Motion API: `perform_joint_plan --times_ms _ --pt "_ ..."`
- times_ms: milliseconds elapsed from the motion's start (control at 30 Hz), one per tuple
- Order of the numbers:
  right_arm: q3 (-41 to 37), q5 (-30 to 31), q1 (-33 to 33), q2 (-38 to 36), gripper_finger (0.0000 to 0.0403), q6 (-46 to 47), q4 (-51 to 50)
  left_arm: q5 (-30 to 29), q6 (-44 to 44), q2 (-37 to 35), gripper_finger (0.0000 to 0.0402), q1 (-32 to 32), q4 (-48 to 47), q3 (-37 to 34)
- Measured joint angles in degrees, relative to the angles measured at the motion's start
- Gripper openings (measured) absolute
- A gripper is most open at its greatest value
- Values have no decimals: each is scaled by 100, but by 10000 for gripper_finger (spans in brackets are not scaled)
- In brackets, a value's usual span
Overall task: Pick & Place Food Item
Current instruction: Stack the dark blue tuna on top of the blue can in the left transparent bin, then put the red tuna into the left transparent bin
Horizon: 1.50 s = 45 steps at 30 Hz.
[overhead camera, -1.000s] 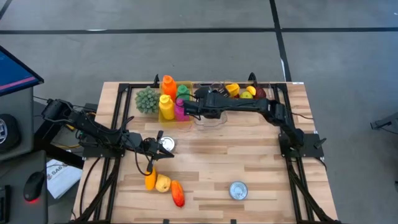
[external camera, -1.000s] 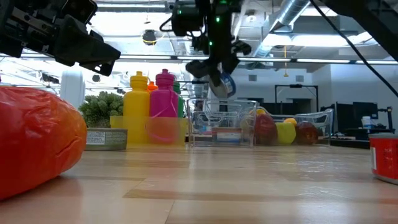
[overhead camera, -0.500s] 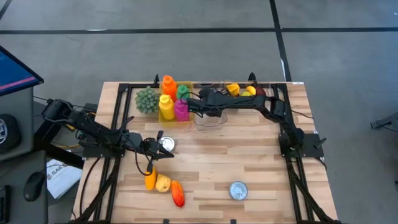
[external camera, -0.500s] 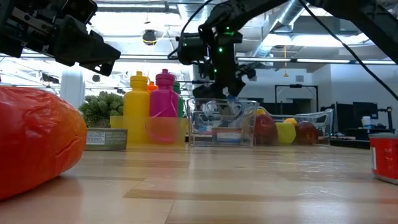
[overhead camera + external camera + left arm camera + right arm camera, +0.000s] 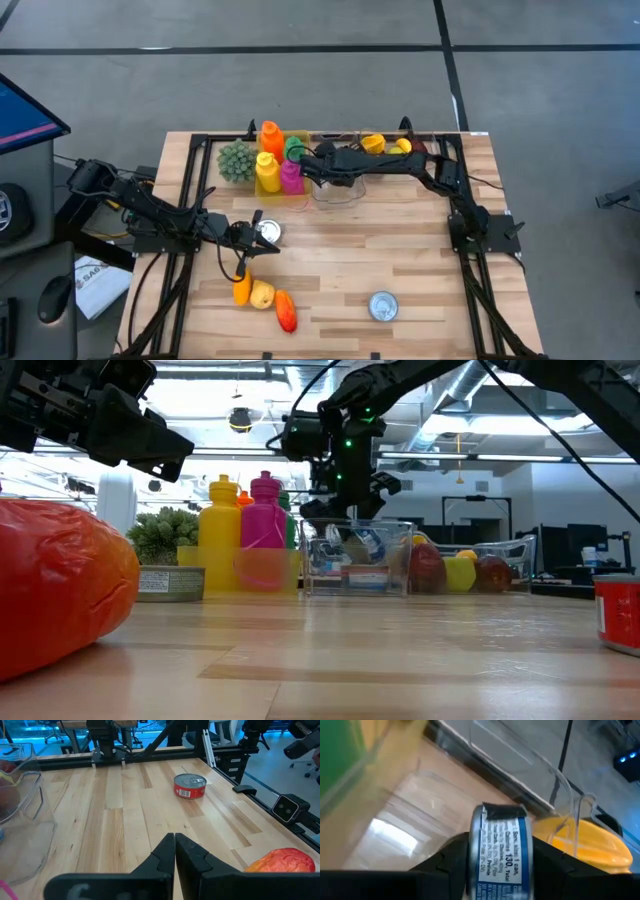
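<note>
The right gripper hangs over the clear bin at the table's twelve o'clock edge, a blue-labelled can between its fingers. The can sits low inside the bin; whether the fingers clamp it or have begun to let go cannot be told. Placement looks nearly done: full release and retreat remain. The left gripper, shut and empty, waits at nine o'clock. A second can stands at five o'clock, perhaps next.
</note>
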Motion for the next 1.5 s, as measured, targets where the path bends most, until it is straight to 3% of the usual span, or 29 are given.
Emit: perform_joint_plan --times_ms 400,633,833,1000,1200,1400,1500 --pt "75 -176 94 -24 262 -17 20 0 0 1 2 -1 0 0" --pt "773 -301 282 -38 270 -738 -158 0 0 0 2 -2 0 0" --pt "1673 -260 633 -47 269 -1152 -934 2 0 1 2 0 -2 -1" --pt "2412 -240 1010 -47 246 -1166 -1840 1 0 1 2 0 0 0" --pt "3114 -240 1537 -47 186 -1163 -2848 -1 2 0 2 0 0 0" --pt "3058 -288 2057 -187 116 -849 -3410 1 1 1 2 1 8 -1" --pt "3052 -594 2289 -257 84 -641 -3413 0 0 0 2 0 19 0"
